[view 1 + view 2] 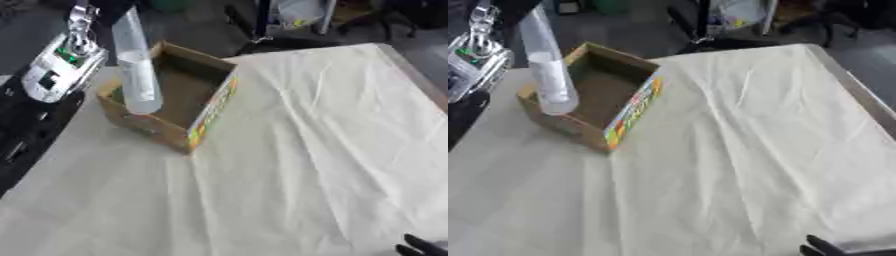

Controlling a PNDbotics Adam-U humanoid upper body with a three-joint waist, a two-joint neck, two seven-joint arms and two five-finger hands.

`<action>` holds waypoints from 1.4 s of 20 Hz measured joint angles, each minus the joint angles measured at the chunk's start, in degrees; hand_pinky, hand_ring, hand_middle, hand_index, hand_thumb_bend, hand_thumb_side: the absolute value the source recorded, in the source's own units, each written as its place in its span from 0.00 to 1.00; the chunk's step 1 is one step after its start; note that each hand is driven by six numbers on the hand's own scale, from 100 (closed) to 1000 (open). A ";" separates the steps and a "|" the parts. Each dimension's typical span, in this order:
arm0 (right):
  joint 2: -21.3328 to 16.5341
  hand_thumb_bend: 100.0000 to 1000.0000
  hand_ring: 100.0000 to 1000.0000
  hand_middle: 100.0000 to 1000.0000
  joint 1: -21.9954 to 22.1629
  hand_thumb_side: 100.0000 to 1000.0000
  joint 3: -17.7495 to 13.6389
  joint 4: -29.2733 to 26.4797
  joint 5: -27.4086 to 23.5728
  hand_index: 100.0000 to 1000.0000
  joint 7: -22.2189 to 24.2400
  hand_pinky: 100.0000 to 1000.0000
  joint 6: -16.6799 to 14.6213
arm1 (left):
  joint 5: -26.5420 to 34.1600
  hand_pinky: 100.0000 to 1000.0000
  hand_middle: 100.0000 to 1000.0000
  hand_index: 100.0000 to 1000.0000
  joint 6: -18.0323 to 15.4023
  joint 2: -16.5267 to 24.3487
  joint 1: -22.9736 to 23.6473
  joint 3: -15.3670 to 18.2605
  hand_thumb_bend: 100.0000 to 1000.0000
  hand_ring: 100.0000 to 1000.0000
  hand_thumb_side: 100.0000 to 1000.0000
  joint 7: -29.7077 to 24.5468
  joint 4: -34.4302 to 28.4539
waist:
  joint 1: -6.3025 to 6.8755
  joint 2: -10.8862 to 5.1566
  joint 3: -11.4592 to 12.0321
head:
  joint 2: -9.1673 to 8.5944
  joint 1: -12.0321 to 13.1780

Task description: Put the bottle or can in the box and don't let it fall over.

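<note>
Over the near-left corner of the cardboard box (179, 95), a clear bottle (136, 70) hangs tilted, base lowest — held from above by the left robot hand (109, 12), its fingers not discernible. Right robot hand (423, 246) shows only dark fingertips at the lower right — on the cloth-covered surface (306, 165).

Dark grey floor (192, 25) beyond white-clothed table (332, 150), clutter behind.

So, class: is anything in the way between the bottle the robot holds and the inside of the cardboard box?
Nothing visible. The bottle hangs from the left hand above the box, whose inside looks bare.
</note>
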 measured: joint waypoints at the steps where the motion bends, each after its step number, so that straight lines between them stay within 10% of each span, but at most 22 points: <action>1: 0.03 0.00 1.00 1.00 -0.07 0.41 0.09 -0.01 0.00 1.00 0.01 0.61 -0.02 | -0.25 0.84 0.17 0.41 -0.19 -0.31 -0.08 -0.22 0.00 0.83 0.38 0.19 0.65 | 0.16 0.29 -0.35 | -0.42 -0.07; 4: 0.13 0.00 1.00 1.00 -0.49 0.41 0.33 -0.02 0.01 1.00 0.01 0.61 -0.04 | -1.14 0.87 0.24 0.48 -0.68 -1.27 -0.79 -1.11 0.07 0.90 0.43 0.37 2.16 | 0.37 0.62 -0.80 | -1.36 -0.38; 11: 0.45 0.00 1.00 1.00 -0.50 0.41 0.58 -0.02 0.09 1.00 0.01 0.61 -0.10 | -5.35 1.00 0.81 0.91 -1.75 -2.60 -0.53 -2.69 0.41 1.00 0.59 -3.94 3.47 | 0.40 0.85 -0.41 | -2.11 -1.21; 28: 0.47 0.00 1.00 1.00 0.19 0.41 -1.53 0.07 1.11 1.00 -0.04 0.61 -0.31 | -1.15 1.00 0.83 0.90 1.51 -1.06 17.90 6.47 0.34 1.00 0.58 -3.10 -7.25 | 0.14 -0.43 4.65 | -0.78 -4.27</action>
